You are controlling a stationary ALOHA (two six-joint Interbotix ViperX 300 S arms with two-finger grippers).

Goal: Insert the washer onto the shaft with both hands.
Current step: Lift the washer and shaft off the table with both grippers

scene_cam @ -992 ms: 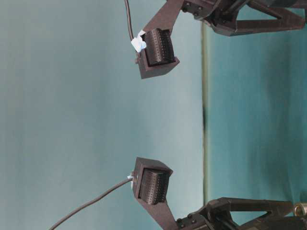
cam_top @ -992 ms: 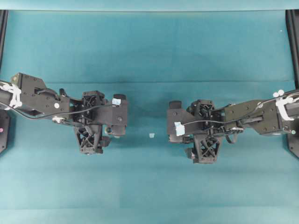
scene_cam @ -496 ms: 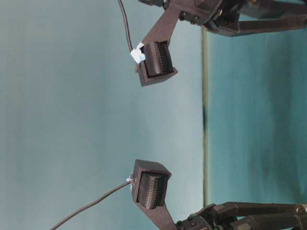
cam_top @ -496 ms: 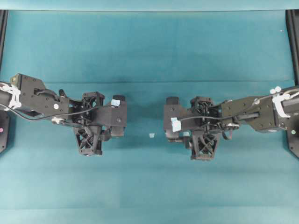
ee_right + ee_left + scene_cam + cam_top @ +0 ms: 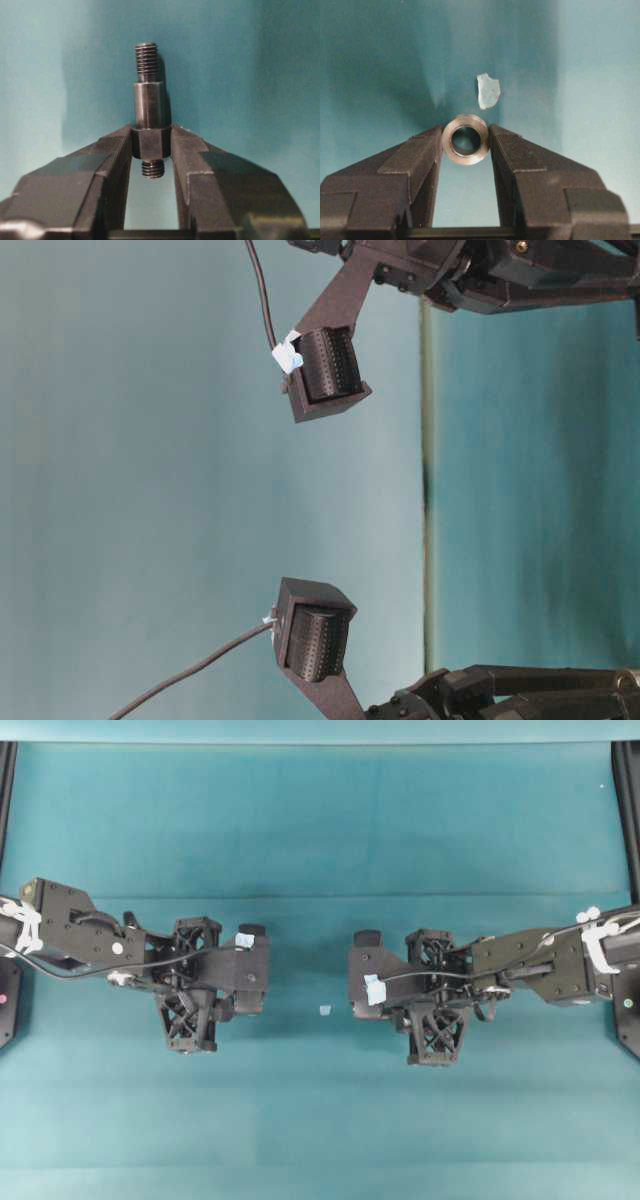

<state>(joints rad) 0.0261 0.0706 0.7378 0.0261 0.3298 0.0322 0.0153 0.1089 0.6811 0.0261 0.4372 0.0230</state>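
Since a second ago both grippers have closed: the fingers that stood wide in the overhead view have drawn in, and the right arm has edged slightly toward the middle of the tabletop [image 5: 320, 840].

The left gripper [image 5: 466, 142] now pinches the washer [image 5: 465, 139] between its fingertips, the hole facing the wrist camera. The right gripper [image 5: 151, 145] is clamped on the shaft [image 5: 149, 107] at its six-sided collar, the long end pointing away from the camera and a short threaded stub showing behind the fingers. In the overhead view the two grippers face each other, well apart, with a scrap of pale tape [image 5: 324, 1010] lying on the teal cloth between them.

Both parts look like solid metal: stiff, small and light, but smooth, so likely to slip or twist under a light pinch. The washer is a thick silvery ring with a brushed face; holding it by its outer rim, as here, keeps the bore free. The shaft is dark grey and stepped, a threaded tip, then a plain round section, then the collar, whose flat sides give the surest hold and leave the threaded end bare for the ring.
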